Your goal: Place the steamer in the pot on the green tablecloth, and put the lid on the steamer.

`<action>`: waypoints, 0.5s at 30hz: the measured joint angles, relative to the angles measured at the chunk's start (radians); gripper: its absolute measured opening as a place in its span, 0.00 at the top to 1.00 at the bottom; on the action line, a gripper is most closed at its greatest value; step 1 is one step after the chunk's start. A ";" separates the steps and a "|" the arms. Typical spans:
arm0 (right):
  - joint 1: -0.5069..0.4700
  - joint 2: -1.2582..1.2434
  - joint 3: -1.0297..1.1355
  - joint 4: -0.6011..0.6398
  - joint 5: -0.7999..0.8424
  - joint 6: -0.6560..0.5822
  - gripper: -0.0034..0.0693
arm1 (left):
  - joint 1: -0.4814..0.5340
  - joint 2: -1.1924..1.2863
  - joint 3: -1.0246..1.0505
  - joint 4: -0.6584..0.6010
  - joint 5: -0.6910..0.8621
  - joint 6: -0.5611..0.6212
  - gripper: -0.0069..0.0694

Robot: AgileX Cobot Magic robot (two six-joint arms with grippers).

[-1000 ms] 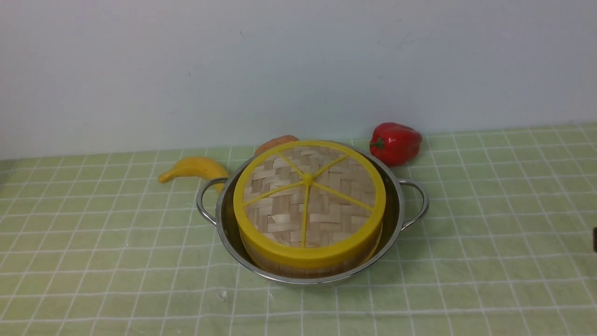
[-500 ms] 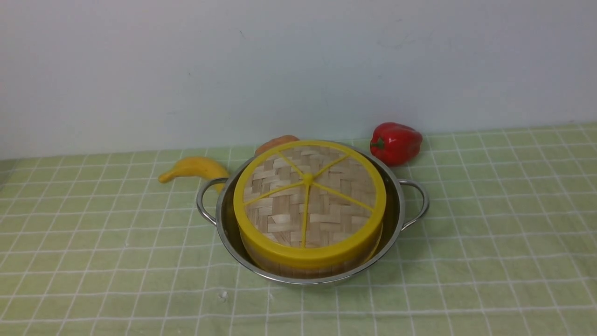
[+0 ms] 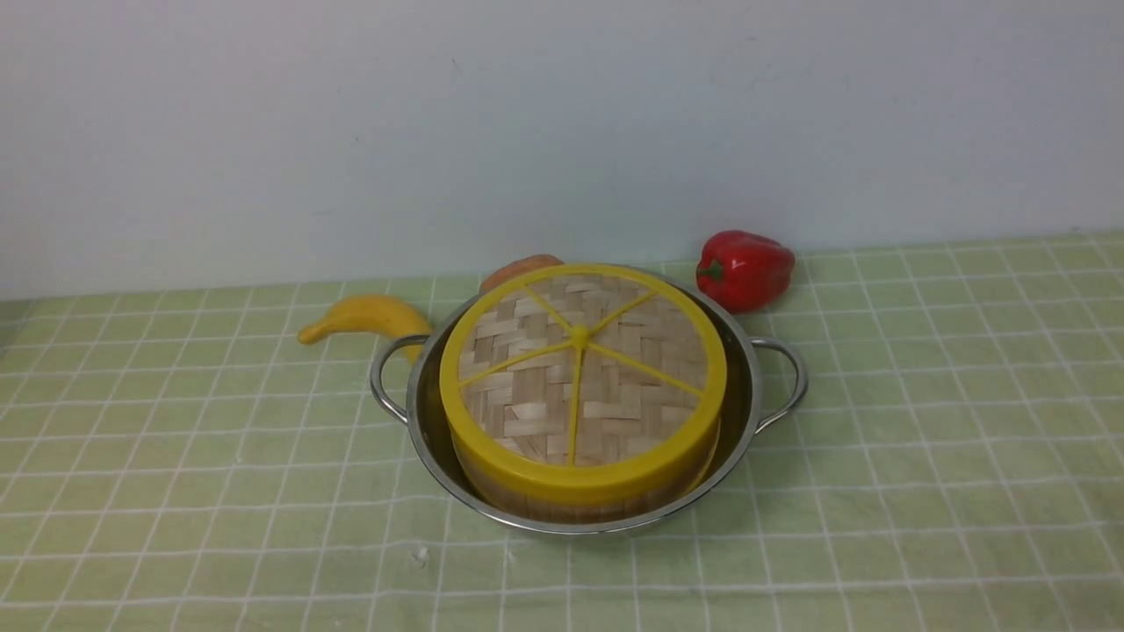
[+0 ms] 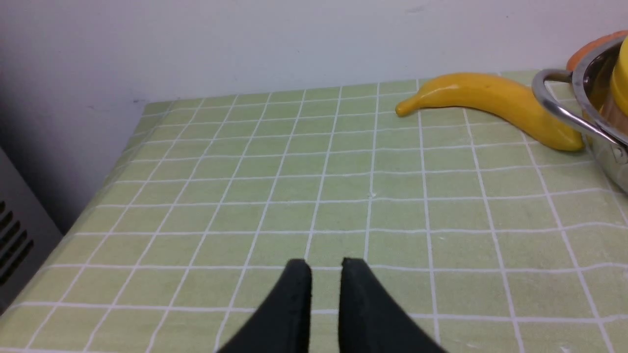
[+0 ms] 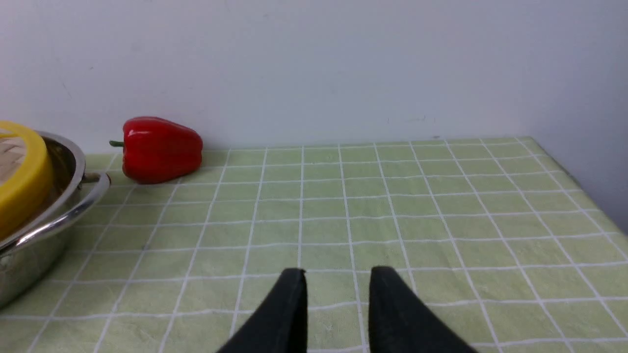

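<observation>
Pale green cloth with a white grid, the green tablecloth [image 3: 922,421], is spread over the whole work surface. At its middle the pot [image 3: 746,386] is set, presumably so that both arms can reach it. Within the pot the steamer [image 3: 562,502] is seated, only its lower bamboo wall being visible. It is capped by the lid [image 3: 581,382], which appears to sit level; by this judgement the task is complete.

A banana [image 3: 364,318] is laid just beside the pot's left handle, a red pepper [image 3: 745,268] near its far right, and an orange object [image 3: 520,268] is half hidden behind it. Nothing is seen to obstruct the pot.

The left gripper [image 4: 326,267] is narrowly parted and empty; the right gripper [image 5: 336,274] is parted slightly wider, with nothing held. Both are kept well apart from the pot.
</observation>
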 joint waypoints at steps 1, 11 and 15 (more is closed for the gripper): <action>-0.001 -0.001 0.000 0.000 0.000 0.004 0.67 | 0.000 0.000 0.000 0.000 0.000 0.000 0.80; -0.002 -0.001 0.001 0.000 0.001 0.014 0.63 | 0.000 0.000 0.000 0.000 0.000 0.000 0.78; -0.002 -0.001 0.001 0.000 0.001 0.014 0.62 | 0.000 0.000 0.000 0.000 0.000 0.000 0.77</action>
